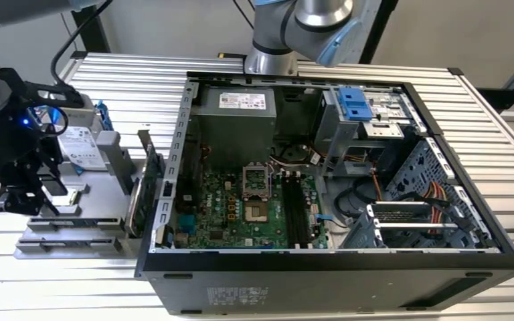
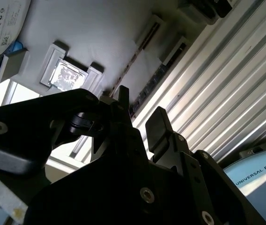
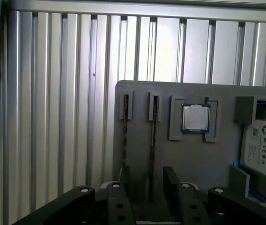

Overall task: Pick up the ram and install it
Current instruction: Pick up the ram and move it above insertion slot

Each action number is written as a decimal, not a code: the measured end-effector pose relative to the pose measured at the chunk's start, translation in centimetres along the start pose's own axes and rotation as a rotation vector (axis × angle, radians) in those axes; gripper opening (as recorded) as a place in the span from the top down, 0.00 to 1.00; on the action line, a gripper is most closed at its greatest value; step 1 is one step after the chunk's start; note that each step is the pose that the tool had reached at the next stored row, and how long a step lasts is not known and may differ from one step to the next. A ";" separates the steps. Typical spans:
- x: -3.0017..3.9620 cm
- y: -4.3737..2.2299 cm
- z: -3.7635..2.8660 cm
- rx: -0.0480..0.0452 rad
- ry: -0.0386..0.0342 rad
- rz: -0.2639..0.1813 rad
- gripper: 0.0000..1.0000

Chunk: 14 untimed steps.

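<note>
Two thin sticks stand on edge in parallel slots of a gray holder (image 3: 137, 93), near the holder's end farthest from the hard drive (image 3: 263, 150). A square processor chip (image 3: 195, 117) lies in a recess between those slots and the drive. The ram (image 3: 152, 136) is the stick nearer the chip. In the first wrist view it runs straight into the space between the two dark fingers (image 3: 171, 183) of the gripper (image 3: 148, 180). The fingers are spread, one on each side of the ram, and a strip of gray holder shows between the stick and each finger, so they straddle it without clamping it. The other stick (image 3: 125, 136) lines up with the finger farther from the chip. In the exterior view the holder sits on the slatted worktop (image 1: 471, 134), at the exterior view's left of the open computer case (image 1: 328, 267).
</note>
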<state>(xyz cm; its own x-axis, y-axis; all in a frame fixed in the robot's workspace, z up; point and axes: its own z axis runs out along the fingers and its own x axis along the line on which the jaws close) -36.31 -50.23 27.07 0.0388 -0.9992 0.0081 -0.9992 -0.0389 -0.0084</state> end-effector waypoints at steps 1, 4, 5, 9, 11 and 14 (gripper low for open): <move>0.00 0.00 0.08 0.0000 0.0001 -0.003 0.00; 0.00 0.01 0.32 0.0000 0.0007 -0.013 0.00; -0.01 0.01 0.41 0.0001 0.0010 -0.017 0.00; 0.00 0.01 0.59 -0.0004 0.0024 -0.026 0.00; 0.00 0.01 0.59 -0.0004 0.0024 -0.026 0.00; -0.01 0.01 0.65 -0.0001 0.0022 -0.026 0.00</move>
<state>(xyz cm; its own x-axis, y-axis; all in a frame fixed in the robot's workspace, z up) -36.31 -50.23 26.41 0.0644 -0.9979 0.0105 -0.9979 -0.0644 -0.0080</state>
